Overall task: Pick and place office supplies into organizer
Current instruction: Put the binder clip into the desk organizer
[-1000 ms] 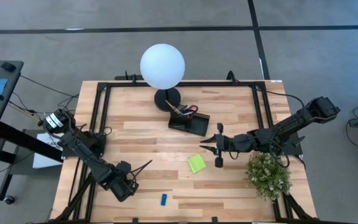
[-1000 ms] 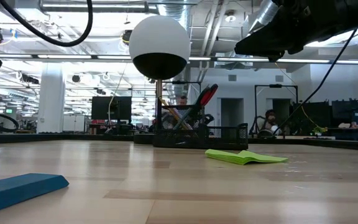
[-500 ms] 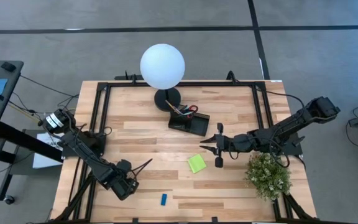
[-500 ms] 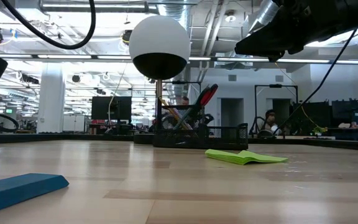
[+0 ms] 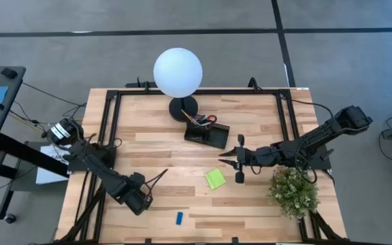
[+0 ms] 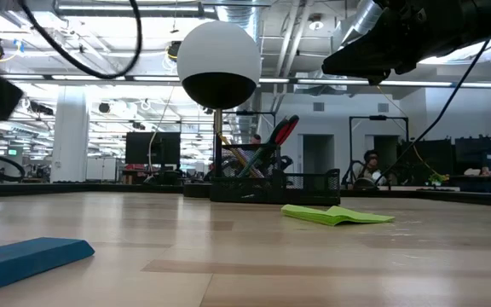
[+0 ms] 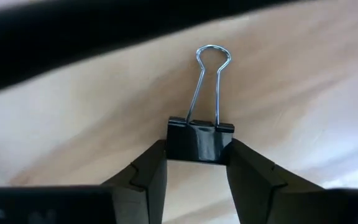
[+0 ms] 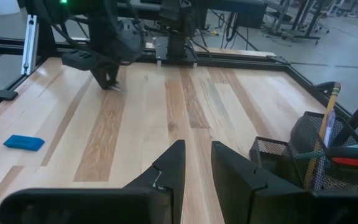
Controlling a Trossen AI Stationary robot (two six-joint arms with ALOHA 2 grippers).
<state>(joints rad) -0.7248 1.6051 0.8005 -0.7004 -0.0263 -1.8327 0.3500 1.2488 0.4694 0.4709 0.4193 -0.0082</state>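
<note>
From above there's one lime sticky pad (image 5: 215,179), one blue eraser (image 5: 180,218) and one black organizer (image 5: 207,133) on the surface (image 5: 155,146). The left claw (image 5: 143,194) sits near the front-left; the right claw (image 5: 237,160) hangs between organizer and pad. Low down, the same eraser (image 6: 25,256) lies close and the pad (image 6: 335,215) sits in front of the organizer (image 6: 275,183). Left wrist: the fingers (image 7: 146,177) pinch one black binder clip (image 7: 201,137). Right wrist: the claw (image 8: 194,165) is narrow, holding nothing.
</note>
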